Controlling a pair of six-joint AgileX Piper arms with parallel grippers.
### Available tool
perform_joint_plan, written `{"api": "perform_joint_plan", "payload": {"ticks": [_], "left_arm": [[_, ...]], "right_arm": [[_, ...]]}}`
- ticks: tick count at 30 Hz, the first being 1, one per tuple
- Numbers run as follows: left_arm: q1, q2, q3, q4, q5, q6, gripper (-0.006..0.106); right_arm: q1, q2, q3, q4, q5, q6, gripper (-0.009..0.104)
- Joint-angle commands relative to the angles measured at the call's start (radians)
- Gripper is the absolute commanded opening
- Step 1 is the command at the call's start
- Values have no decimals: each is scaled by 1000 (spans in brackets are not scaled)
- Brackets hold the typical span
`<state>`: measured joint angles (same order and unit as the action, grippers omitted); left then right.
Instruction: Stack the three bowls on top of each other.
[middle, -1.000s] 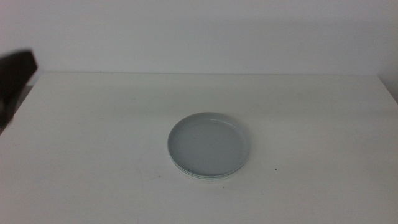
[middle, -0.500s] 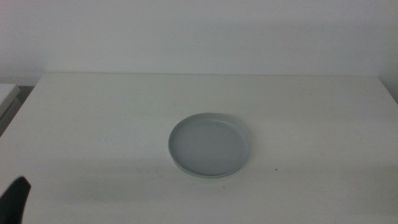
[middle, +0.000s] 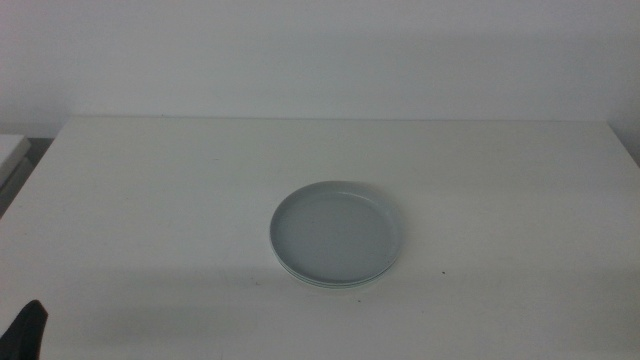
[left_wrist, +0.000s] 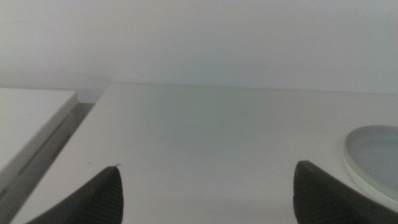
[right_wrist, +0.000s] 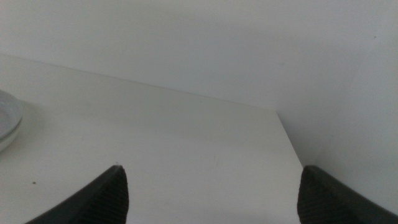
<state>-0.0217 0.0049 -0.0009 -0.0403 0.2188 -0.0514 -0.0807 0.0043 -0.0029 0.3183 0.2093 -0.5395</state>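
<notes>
three bowls (middle: 336, 236) are seen stacked near the middle of the white counter (middle: 150, 200), a little toward its near edge. the pale grey bowl (middle: 335, 230) sits on top; below it only thin rim edges of the others are visible along the near side, one with a mint tint, colours otherwise hard to tell. the stack looks level and aligned.

left gripper (left_wrist: 205, 193) is held low at the near left corner of the counter, well apart from the stack; only a dark tip is shown at the bottom left edge of the middle view. its fingers (left_wrist: 93, 199) are spread wide with nothing between them; the stack's edge is caught at the side of its wrist view.

right gripper (right_wrist: 208, 193) is out of the middle view. its fingers (right_wrist: 329, 196) are spread wide too, nothing held, over bare counter near the far right corner, the stack's rim just visible at the frame edge.
</notes>
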Motion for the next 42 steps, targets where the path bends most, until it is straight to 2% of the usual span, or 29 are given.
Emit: {"api": "perform_joint_plan", "payload": {"ticks": [1,4,9,11,12,14,17,19,20,22,42], "left_arm": [[1,-5,1,34,-14,-7,94],[1,-5,1,51,-14,-7,94],[1,-5,1,51,-14,-7,94],[1,-5,1,51,-14,-7,94],[1,-5,1,51,-14,-7,94],[1,-5,1,51,-14,-7,94],[1,-5,1,51,-14,-7,94],[1,-5,1,51,-14,-7,94],[1,-5,1,51,-14,-7,94],[1,-5,1,51,-14,-7,94],[1,-5,1,51,-16,-7,94]], "right_arm": [[1,-4,3,23,-3,0,91],[1,-4,3,43,-3,0,91],[1,-4,3,113,1,0,91],[1,-4,3,118,1,0,91],[1,-4,3,95,1,0,91],[1,-4,3,-25,-6,33,91],[16,-4,3,-96,-9,300,93],[32,-4,3,-196,-31,432,93],[45,-4,3,-248,-48,473,93],[72,-4,3,-308,-56,494,93],[95,-4,3,-313,-104,514,93]]}}
